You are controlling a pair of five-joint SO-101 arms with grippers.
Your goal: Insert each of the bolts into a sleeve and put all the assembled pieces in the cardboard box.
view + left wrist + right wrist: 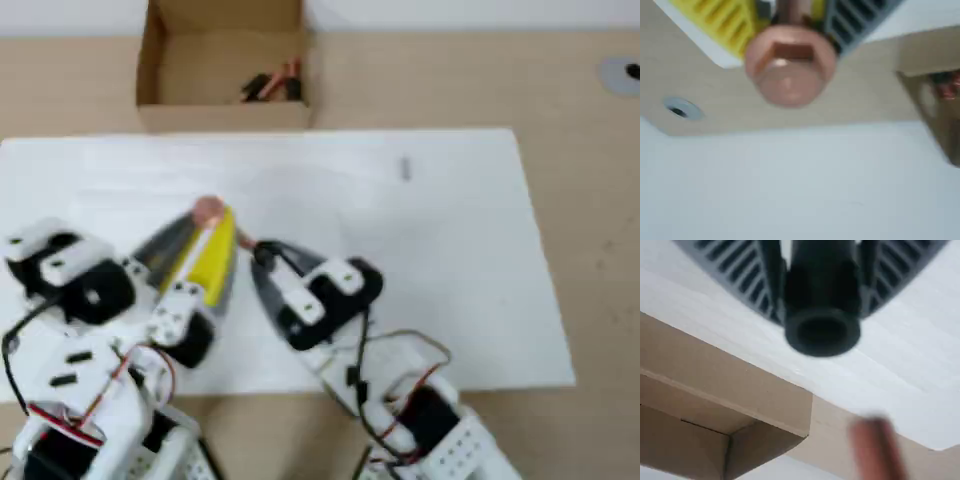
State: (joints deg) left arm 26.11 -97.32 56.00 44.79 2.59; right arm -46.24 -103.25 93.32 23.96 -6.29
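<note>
My left gripper [211,222], with one yellow and one grey finger, is shut on a copper bolt [207,208] over the white mat. The bolt's hex head [789,64] points away from the wrist. Just right of it, my right gripper [262,253] is shut on a black sleeve [822,315], whose open end faces outward. A blurred bolt tip [875,447] shows close to the sleeve. The cardboard box [150,70] stands beyond the mat at the back left, and it holds assembled copper and black pieces [272,82].
The white mat [440,260] covers most of the wooden table. A small grey mark [405,168] lies on the mat at the back right. A grey disc [620,72] is set in the table's far right corner.
</note>
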